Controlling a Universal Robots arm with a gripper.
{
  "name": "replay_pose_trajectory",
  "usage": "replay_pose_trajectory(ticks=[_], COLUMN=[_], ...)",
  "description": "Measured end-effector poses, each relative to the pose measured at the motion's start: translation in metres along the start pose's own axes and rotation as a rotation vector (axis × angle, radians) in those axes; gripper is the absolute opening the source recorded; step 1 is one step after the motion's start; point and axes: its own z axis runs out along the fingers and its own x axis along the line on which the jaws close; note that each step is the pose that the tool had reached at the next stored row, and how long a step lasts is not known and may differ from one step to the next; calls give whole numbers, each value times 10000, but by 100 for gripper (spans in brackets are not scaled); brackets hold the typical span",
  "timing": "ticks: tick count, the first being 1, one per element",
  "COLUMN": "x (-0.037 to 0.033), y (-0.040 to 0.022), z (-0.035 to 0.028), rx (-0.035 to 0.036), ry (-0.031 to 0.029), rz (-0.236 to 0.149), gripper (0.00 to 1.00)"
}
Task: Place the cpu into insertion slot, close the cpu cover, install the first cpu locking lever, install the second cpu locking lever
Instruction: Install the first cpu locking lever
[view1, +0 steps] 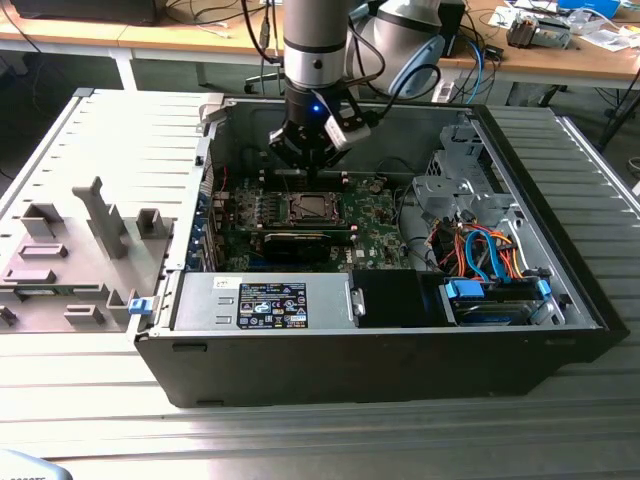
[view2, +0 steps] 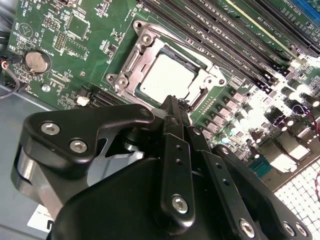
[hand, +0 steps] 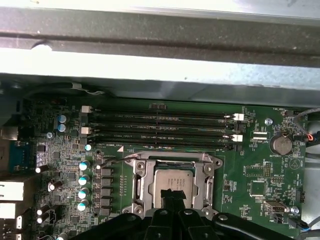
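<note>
Pincer (view2: 172, 107) shut above cpu (view2: 167, 76) — memory sticks (hand: 160, 127) beside, cpu cover (hand: 172, 162) closed

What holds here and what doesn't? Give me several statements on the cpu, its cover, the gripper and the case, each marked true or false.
1. The cpu lies in the insertion slot. True.
2. The cpu cover stands raised, clear of the chip. False: it lies flat, framing the cpu.
3. The gripper has its fingers spread wide. False: they are together, at the socket's edge.
4. A coin cell battery sits on the motherboard. True.
5. The computer case is closed up. False: its side is open, with the board exposed.
</note>
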Motion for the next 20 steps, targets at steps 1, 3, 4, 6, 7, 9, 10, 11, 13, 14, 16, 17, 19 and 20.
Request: replay_pose_trajectory(ticks=[1,3,4,6,7,9,10,11,13,14,16,17,19,20], x=[2,4,7,21,31,51,64,72,91,104,133,153,187,216], y=[0,0,0,2,5,6,9,10,14,18,34,42,52,59], z=[0,0,0,-3,-6,-11,-11,-11,-12,-13,-14,-15,-16,-18], rx=[0,0,0,0,0,2,2,1,1,2,2,2,1,2], ry=[0,0,0,-5,-9,-14,-19,-21,-23,-24,-25,-26,-28,-28], rz=[-1,-2,0,0,-1,-1,-1,0,1,0,0,0,0,1], gripper=[11,11,11,11,11,11,11,11,11,11,11,11,11,11])
